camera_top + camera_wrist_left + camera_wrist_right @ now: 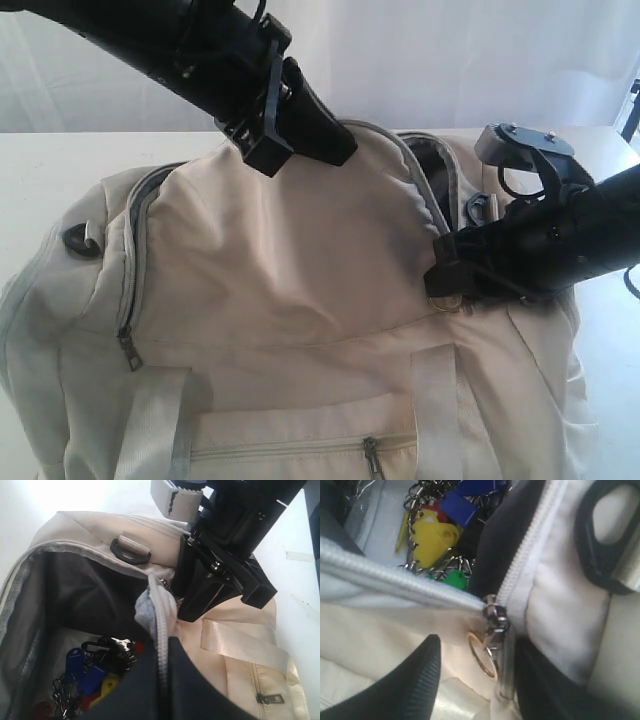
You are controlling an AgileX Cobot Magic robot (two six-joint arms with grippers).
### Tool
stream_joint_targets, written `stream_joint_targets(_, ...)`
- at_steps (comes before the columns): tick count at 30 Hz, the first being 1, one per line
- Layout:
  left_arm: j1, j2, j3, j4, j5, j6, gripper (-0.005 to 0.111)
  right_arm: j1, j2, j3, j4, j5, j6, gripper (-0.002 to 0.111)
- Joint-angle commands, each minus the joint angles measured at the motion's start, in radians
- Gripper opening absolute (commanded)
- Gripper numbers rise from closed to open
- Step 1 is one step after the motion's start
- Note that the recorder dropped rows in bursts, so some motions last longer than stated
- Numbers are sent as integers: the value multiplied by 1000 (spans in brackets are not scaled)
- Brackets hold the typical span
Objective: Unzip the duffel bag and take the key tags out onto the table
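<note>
The cream duffel bag (280, 260) fills the table (60, 160), its top zipper drawn open. Inside, on the pale grey floor, lie the key tags (85, 675), also seen as yellow, blue and green tags (437, 535) on rings. My left gripper (165, 647) is shut on the bag's zipper edge (160, 610) and holds it up at the top of the bag (335, 150). At the bag's right end my right gripper (477, 650) is open. The zipper pull with its brass ring (482, 655) hangs between its fingers, next to one finger. That gripper (445, 275) rests on the fabric.
Black plastic strap rings sit at the bag's ends (80, 238) (130, 552) (600, 535). A webbing handle (240, 640) and a front pocket zipper (370, 455) lie on the bag's side. A clear plastic sheet (372, 525) lies under the tags. White table (295, 580) surrounds the bag.
</note>
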Motion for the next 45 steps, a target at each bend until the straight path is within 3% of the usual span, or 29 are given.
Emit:
stream_joint_targets(1, -1, -17, -5, -32, 5, 10, 0, 0, 15, 7, -18, -22, 1, 39)
stream_joint_targets(11, -1, -17, -5, -35, -9, 10, 0, 0, 15, 7, -52, 15, -3, 0)
stream_joint_targets(31, -1, -14, -5, 100, -147, -74, 0, 0, -208, 6, -195, 306, 69, 0)
stream_joint_targets(41, -1, -2, -5, 104, -153, -92, 0, 0, -222, 27, -226, 372, 69, 0)
stream_joint_targets(45, -1, -17, -5, 99, -75, -92, 0, 0, -228, 18, -226, 352, 70, 1)
